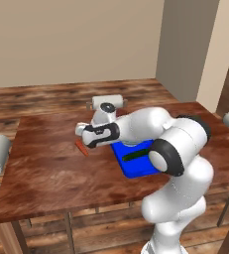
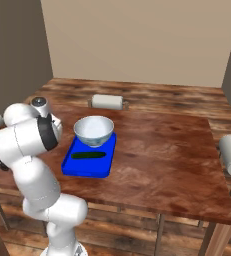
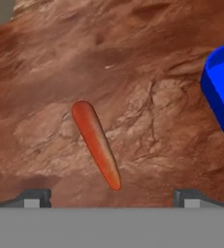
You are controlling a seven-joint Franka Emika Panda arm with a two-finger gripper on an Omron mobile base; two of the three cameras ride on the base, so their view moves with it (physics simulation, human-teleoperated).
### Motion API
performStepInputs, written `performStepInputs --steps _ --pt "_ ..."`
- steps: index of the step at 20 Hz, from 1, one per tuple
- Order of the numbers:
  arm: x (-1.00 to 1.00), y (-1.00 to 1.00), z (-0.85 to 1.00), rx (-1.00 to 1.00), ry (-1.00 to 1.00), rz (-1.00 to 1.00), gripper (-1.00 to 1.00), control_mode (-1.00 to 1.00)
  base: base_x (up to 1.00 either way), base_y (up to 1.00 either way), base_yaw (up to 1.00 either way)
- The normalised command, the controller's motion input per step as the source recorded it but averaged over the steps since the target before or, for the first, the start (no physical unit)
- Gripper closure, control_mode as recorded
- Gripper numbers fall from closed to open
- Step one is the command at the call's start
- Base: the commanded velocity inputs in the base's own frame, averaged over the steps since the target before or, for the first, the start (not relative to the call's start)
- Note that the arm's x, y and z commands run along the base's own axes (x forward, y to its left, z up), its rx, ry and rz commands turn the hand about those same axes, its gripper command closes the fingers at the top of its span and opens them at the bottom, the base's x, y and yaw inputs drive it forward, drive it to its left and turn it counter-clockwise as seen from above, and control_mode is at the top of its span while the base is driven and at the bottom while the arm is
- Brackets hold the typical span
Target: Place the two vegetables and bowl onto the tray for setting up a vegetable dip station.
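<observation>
1. Carrot lies flat on the table, left of the tray; in the hand view its long axis runs diagonally, thick end upper left, tip lower right.
2. Gripper above it, fingers spread wide, holding nothing.
3. Cucumber and bowl on the tray.

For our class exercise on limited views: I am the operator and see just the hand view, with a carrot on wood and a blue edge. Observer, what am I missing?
Observer: The blue edge is the tray, and the cucumber already lies on it.
Operator: And the bowl?
Observer: The bowl sits on the tray's far end.
Operator: Where is the carrot from there?
Observer: The carrot lies on the table left of the tray, apart from it, under the open claw.
</observation>
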Motion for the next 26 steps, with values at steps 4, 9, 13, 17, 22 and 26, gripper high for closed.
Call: performStepInputs --steps 4,9,13,17,22,26 --pt "0.42 0.11 -0.01 -0.05 0.01 0.18 -1.0 -1.0 0.0 0.0 0.0" --pt "0.4 0.15 -0.08 -0.08 0.04 0.21 -1.0 -1.0 0.0 0.0 0.0" --pt "0.39 0.14 -0.15 -0.11 0.08 0.21 -1.0 -1.0 0.0 0.0 0.0" --pt "0.33 0.19 -0.24 -0.21 0.05 0.17 -1.0 -1.0 0.0 0.0 0.0" --pt "0.31 0.19 -0.27 -0.2 0.12 0.15 -1.0 -1.0 0.0 0.0 0.0" --pt "0.24 0.24 -0.26 -0.15 0.09 0.17 -1.0 -1.0 0.0 0.0 0.0"
